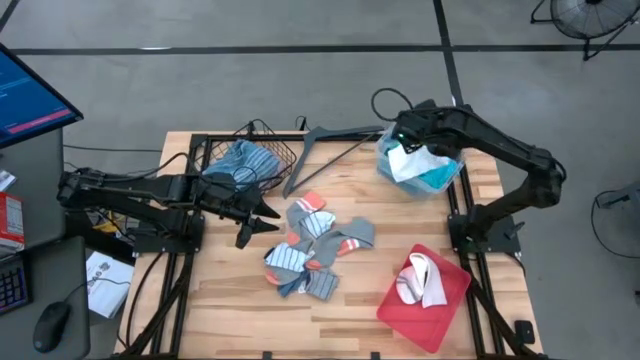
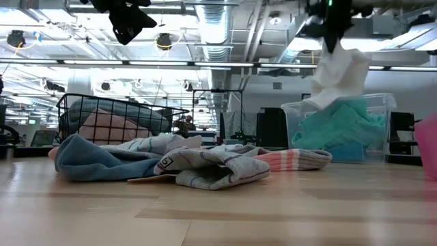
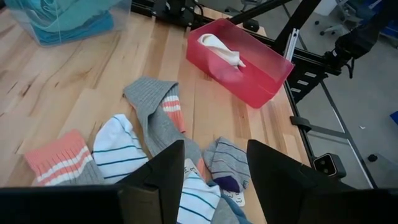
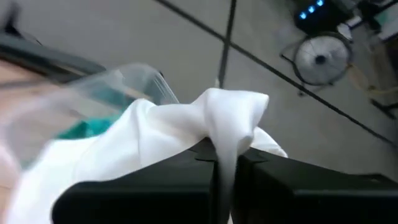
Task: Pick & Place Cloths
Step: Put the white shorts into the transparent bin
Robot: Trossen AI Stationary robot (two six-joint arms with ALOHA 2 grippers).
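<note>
high view: right gripper [image 1: 405, 143] clamped on white cloth [image 1: 412, 160], hanging over clear bin [image 1: 450, 178] of turquoise cloths. advised: lower until cloth is well inside walls, then release. left gripper [image 1: 262, 218] parted, empty, raised beside sock pile [image 1: 318, 250]; sort next by colour.

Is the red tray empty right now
No, the red tray has a white cloth lying in it, as the high view shows plainly.
</note>
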